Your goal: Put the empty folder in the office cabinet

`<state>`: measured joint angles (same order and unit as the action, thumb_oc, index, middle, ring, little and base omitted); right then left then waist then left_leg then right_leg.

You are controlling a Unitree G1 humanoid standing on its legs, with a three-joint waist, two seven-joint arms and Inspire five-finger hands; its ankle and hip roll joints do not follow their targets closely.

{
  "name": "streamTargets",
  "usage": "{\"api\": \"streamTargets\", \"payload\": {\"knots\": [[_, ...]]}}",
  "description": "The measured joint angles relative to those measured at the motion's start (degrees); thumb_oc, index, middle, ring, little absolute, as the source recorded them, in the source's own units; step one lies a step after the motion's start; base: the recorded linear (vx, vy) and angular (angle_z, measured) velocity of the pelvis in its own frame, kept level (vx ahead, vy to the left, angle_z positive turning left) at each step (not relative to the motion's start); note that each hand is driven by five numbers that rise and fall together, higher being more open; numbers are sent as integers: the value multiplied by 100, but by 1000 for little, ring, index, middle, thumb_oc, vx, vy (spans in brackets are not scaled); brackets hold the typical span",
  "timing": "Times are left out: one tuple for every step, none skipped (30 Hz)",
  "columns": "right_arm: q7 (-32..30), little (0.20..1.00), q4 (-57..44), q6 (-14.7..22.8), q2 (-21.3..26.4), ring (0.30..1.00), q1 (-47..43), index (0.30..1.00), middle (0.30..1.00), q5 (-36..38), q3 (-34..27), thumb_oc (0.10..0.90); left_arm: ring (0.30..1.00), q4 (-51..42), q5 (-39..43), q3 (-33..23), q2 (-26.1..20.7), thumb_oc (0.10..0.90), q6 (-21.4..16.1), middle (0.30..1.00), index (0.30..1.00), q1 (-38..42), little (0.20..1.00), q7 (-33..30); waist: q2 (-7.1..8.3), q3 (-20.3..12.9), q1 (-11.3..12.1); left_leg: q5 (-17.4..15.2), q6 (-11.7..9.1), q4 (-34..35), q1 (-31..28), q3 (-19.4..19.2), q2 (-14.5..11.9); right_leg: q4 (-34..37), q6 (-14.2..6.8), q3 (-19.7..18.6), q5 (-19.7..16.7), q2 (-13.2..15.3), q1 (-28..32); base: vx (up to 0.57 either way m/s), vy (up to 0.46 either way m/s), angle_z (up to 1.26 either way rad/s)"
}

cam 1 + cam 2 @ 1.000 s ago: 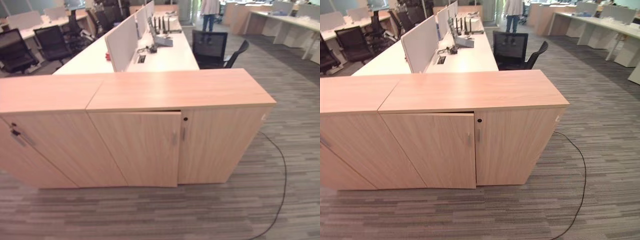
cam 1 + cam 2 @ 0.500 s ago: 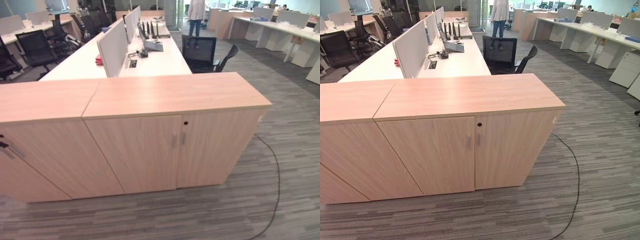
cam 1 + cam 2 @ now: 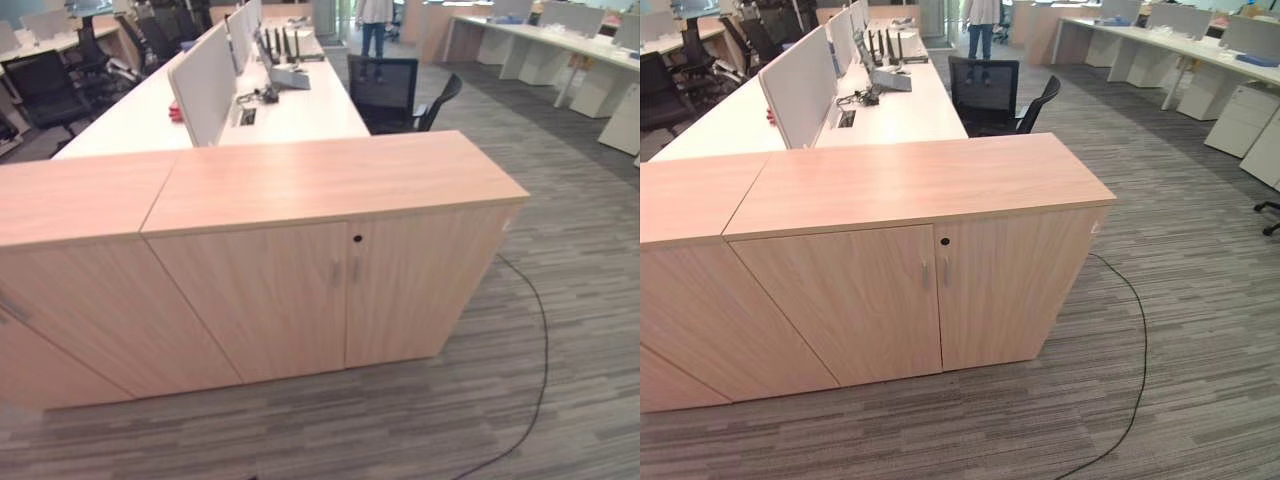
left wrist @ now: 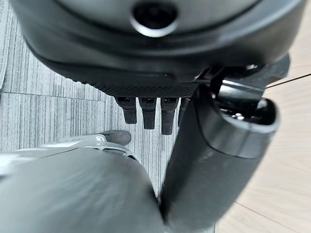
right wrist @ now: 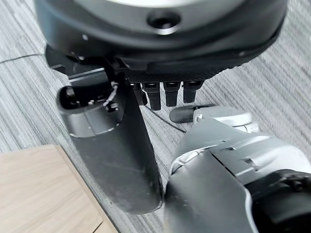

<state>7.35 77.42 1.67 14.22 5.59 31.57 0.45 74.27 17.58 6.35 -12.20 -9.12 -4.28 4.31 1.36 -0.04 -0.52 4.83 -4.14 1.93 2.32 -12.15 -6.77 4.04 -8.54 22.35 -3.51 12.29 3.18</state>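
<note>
Wood-grain cabinet (image 3: 330,290) doors, ajar a second ago, now stand flush; the folder presumably sits inside, unseen. Left hand (image 4: 146,114) and right hand (image 5: 165,94) hang relaxed, empty, well below the cabinet top.

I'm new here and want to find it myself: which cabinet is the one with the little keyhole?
Go to the row of light wooden cabinets in front of the long white desk. The right-hand unit has two doors meeting at slim handles. A small dark keyhole sits above them; the neighbouring cabinet to the left has a key in its lock.
</note>
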Motion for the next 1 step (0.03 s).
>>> {"api": "streamTargets", "payload": {"knots": [[-28,900,-1,0,-1,900,24,900,900,-6,2,800,900,-8,-1,-43,7,800,0,900,900,-31,900,0,5,2,43,-26,-37,81,-56,1,-21,93,15,0,-25,-49,57,84,-7,-3]]}}
